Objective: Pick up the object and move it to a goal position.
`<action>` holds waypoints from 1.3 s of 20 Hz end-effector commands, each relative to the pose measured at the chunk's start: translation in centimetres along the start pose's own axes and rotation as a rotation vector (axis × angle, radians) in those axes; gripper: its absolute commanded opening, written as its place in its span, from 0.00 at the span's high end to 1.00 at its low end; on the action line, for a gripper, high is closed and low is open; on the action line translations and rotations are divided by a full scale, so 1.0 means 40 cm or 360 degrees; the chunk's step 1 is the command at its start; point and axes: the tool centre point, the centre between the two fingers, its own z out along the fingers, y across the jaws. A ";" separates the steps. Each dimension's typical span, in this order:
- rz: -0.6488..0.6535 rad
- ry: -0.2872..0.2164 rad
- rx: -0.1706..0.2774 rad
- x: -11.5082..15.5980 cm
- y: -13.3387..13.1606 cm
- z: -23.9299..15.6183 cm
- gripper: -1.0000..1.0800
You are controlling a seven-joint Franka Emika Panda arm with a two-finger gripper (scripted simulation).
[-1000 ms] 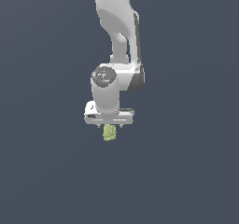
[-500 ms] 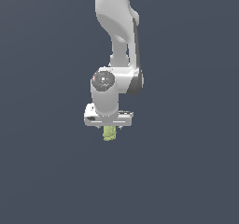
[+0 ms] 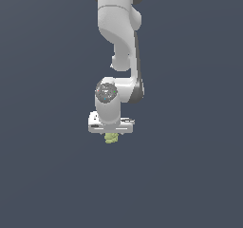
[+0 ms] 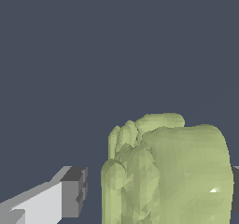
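Note:
The object (image 3: 111, 138) is a small lumpy yellow-green blob, partly tucked under the white hand in the exterior view. My gripper (image 3: 112, 133) points straight down over it. In the wrist view the object (image 4: 168, 171) fills the space between the fingers. One grey-tipped finger (image 4: 72, 192) stands a short gap away from its side. The other finger (image 4: 236, 190) shows only as a sliver at the frame's edge, close against the blob. The jaws are open and straddle the object. No goal marker is in view.
A plain dark grey-blue surface (image 3: 190, 175) surrounds the arm on all sides. The white arm (image 3: 118, 27) comes down from the top of the exterior view. No other objects show.
The hand has come down a little over the object, so less of the blob shows beneath it. The object itself has stayed in place.

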 end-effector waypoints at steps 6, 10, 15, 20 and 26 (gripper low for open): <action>0.0000 0.0003 0.0000 0.004 0.000 0.007 1.00; 0.0000 0.0003 0.0000 0.004 0.000 0.007 1.00; -0.0001 0.0004 0.0000 0.004 -0.003 0.003 1.00; -0.0001 0.0004 0.0000 0.009 -0.028 -0.036 1.00; -0.0001 0.0004 -0.0001 0.020 -0.095 -0.139 1.00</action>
